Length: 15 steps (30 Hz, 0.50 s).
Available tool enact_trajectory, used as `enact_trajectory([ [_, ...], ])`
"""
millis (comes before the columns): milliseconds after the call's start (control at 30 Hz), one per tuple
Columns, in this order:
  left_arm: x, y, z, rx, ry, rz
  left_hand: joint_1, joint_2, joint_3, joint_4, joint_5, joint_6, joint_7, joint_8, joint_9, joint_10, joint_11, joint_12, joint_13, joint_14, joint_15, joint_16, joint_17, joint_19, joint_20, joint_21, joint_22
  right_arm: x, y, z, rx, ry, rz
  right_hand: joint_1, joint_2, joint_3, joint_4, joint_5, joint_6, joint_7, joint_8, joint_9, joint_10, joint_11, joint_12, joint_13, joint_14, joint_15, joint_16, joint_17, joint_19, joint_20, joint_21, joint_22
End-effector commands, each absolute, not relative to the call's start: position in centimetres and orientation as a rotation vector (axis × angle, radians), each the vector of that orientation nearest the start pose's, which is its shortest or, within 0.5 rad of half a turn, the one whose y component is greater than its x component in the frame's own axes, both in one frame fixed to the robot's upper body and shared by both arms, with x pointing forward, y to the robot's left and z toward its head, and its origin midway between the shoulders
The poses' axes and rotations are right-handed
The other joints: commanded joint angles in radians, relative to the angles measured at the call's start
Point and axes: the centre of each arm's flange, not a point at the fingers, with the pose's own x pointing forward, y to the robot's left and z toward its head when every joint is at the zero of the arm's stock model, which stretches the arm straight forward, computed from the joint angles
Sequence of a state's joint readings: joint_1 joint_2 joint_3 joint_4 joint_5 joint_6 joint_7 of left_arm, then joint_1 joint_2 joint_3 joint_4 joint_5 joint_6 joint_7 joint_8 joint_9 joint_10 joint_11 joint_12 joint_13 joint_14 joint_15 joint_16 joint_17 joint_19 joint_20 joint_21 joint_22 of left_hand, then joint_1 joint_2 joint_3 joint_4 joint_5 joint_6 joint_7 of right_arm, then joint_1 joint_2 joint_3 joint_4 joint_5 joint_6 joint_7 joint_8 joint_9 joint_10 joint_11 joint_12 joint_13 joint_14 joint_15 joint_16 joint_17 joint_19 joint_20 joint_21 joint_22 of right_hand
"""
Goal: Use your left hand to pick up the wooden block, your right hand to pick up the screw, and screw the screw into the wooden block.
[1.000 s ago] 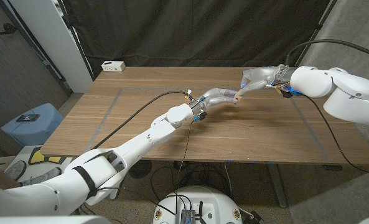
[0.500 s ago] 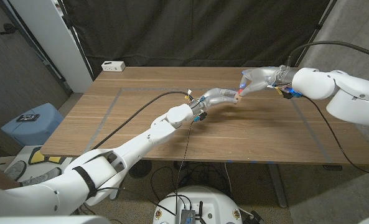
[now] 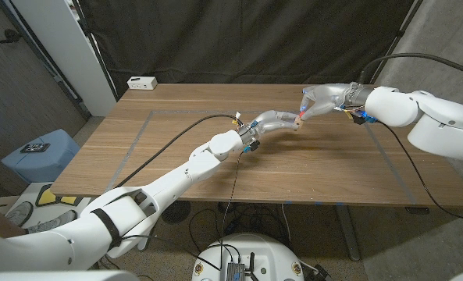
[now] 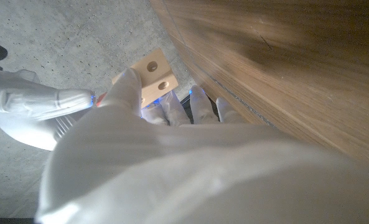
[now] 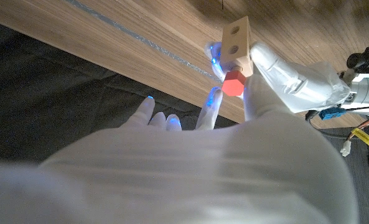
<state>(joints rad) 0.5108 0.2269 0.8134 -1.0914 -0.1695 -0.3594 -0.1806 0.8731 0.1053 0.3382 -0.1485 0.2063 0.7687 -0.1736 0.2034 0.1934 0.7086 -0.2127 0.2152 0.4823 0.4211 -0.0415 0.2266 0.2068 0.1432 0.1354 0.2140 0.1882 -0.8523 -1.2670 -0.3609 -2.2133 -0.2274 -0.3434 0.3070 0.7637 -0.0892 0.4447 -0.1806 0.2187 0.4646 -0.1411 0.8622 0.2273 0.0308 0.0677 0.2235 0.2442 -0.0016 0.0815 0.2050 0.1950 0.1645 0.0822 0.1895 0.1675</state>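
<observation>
I am at the screwing-in step: my left hand [image 3: 274, 121] holds the wooden block [image 5: 237, 39] up over the tabletop [image 3: 176, 148] towards its far right part, and my right hand [image 3: 318, 100] pinches the red screw [image 5: 233, 83] against the block's end. Next I judge it needs steady turns with the screw kept square. A white box [image 3: 142, 82] sits at the far left corner, well apart, and nothing stands in the way.

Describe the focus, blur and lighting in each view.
Head view: evenly lit and sharp, table crisp. Left wrist view: left hand a soft blur, wooden block fairly sharp. Right wrist view: right hand blurred, red screw clear, blue glow on fingertips.
</observation>
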Motion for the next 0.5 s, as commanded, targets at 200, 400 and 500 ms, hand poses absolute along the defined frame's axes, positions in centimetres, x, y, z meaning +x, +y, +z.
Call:
enact_trajectory([
  [200, 64.23, -0.09, -0.45, 0.548, -0.712, -0.743, -0.01, -0.002, 0.007, 0.001, 0.004, 0.014, -0.001, 0.006, 0.005, -0.003, 0.003, 0.003, 0.0, 0.006, -0.052, -0.002, 0.003, 0.008, -0.003, 0.004, 0.002, 49.34, -26.85, 9.76, -1.579, -0.494, 0.136, 0.02, 0.001, 0.016, 0.005, 0.002, 0.045, -0.004, 0.014, -0.007, 0.014, 0.0, 0.007, 0.0, 0.015, 0.001, 0.009, 0.005, 0.017, -0.001, 0.009, 0.004],
  [400, 64.21, -0.12, -0.46, 0.549, -0.712, -0.743, -0.01, -0.002, 0.008, 0.0, 0.004, 0.014, -0.001, 0.006, 0.005, -0.001, 0.003, 0.003, 0.0, 0.006, -0.052, -0.002, 0.003, 0.008, -0.003, 0.003, 0.002, 49.32, -26.88, 9.75, -1.578, -0.496, 0.13, 0.027, 0.004, 0.019, 0.008, 0.001, 0.075, -0.008, 0.021, -0.011, 0.028, -0.006, 0.011, -0.001, 0.023, -0.003, 0.011, 0.006, 0.022, -0.002, 0.009, 0.004],
  [500, 64.2, -0.12, -0.48, 0.548, -0.711, -0.743, -0.011, -0.001, 0.008, 0.001, 0.004, 0.013, 0.001, 0.005, 0.005, -0.002, 0.004, 0.003, 0.0, 0.007, -0.051, -0.001, 0.003, 0.008, -0.003, 0.004, 0.002, 49.33, -26.91, 9.72, -1.578, -0.498, 0.13, 0.032, 0.005, 0.021, 0.009, -0.001, 0.096, -0.01, 0.027, -0.013, 0.035, -0.006, 0.012, -0.001, 0.029, -0.005, 0.013, 0.006, 0.026, -0.004, 0.009, 0.004],
])
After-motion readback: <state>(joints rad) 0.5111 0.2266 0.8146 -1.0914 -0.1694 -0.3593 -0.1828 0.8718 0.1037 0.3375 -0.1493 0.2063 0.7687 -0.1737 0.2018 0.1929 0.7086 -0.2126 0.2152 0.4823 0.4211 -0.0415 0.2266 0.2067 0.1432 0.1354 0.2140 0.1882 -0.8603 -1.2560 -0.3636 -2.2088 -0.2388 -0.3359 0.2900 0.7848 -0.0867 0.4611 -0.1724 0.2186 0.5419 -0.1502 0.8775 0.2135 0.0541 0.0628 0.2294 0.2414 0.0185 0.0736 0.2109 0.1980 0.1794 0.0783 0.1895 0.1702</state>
